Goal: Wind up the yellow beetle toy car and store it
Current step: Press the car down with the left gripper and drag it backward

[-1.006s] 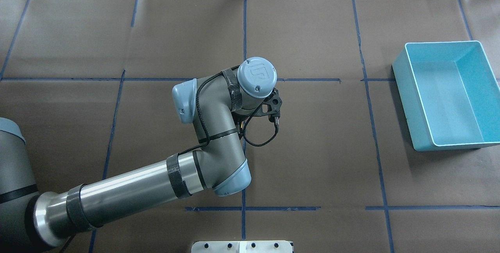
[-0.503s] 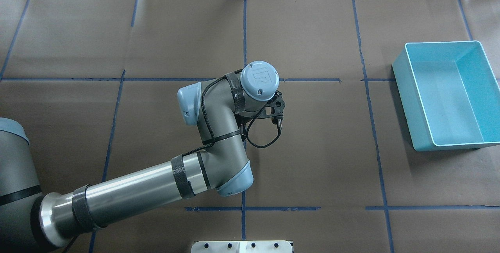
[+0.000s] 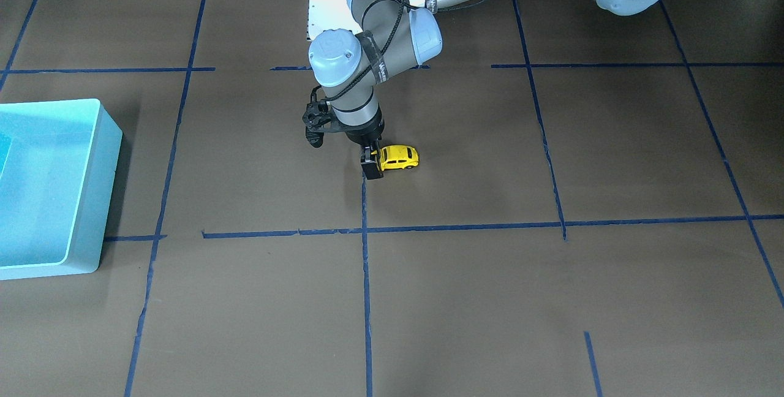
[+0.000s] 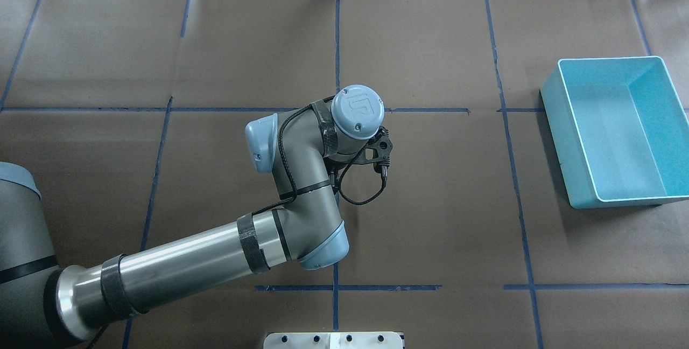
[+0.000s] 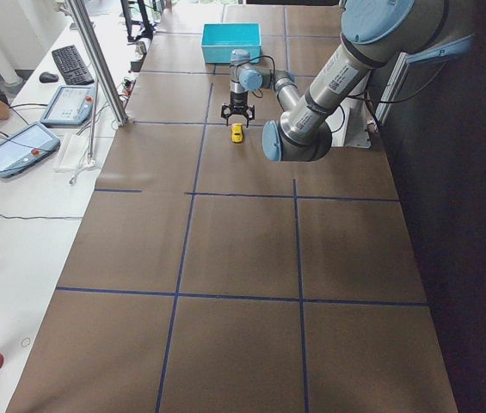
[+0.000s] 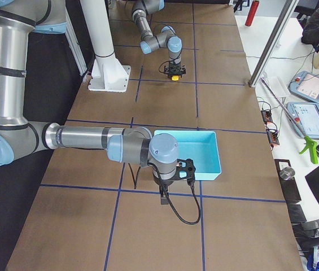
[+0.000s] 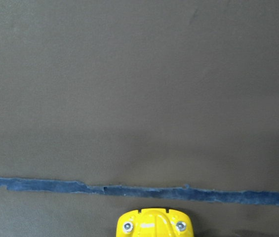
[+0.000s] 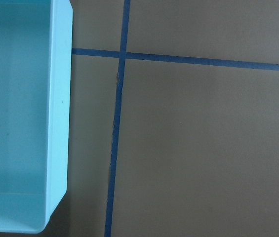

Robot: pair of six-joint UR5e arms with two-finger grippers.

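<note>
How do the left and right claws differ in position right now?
The left claw is down mid-table at one end of the yellow beetle toy car; the right claw hangs beside the blue bin, far from the car. The left wrist camera shows the car; the right wrist shows only bin and taped paper. The left is open; whether the right is open or shut cannot be told.

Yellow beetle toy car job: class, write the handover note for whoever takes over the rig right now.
Left gripper: low at the table, still open at one end of the yellow beetle toy car, which stands on its wheels.
Right gripper: hangs beside the blue bin; open or shut cannot be told.
Done: car reached.
Left: winding cannot be judged from here; the car is not yet in the bin.
</note>
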